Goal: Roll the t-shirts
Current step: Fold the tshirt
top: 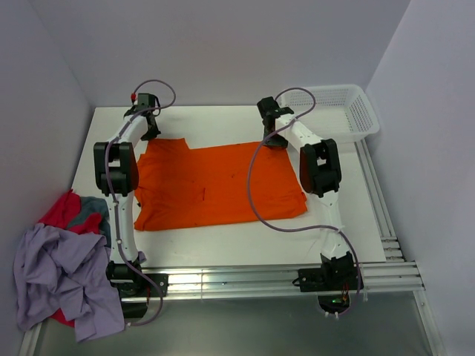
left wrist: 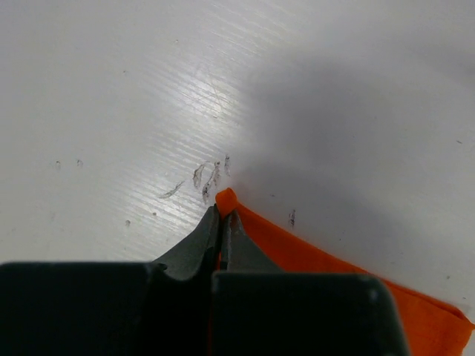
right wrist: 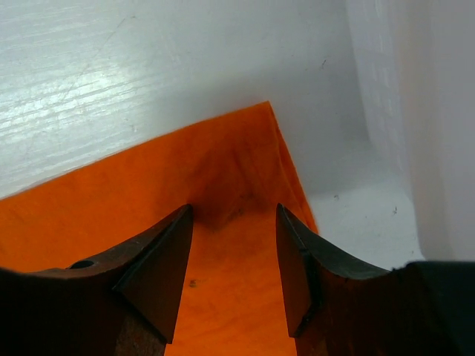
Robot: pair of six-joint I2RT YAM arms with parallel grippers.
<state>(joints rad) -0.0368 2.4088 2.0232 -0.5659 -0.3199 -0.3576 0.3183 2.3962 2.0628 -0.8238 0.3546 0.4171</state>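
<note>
A bright orange t-shirt (top: 215, 185) lies spread flat on the white table. My left gripper (top: 151, 132) is at its far left corner, shut on a pinch of the orange fabric (left wrist: 226, 200); the orange edge (left wrist: 312, 248) runs off to the right. My right gripper (top: 273, 137) is at the shirt's far right corner, open, with its fingers (right wrist: 159, 259) low over the orange cloth (right wrist: 223, 193) near that corner. More t-shirts, a lavender one (top: 56, 271), a red one (top: 61, 211) and a grey-teal one (top: 93, 208), lie heaped at the table's left front.
A white mesh basket (top: 338, 111) stands at the back right corner. White walls enclose the table (top: 215, 119) at the back and sides. Aluminium rails (top: 245, 278) run along the front edge by the arm bases.
</note>
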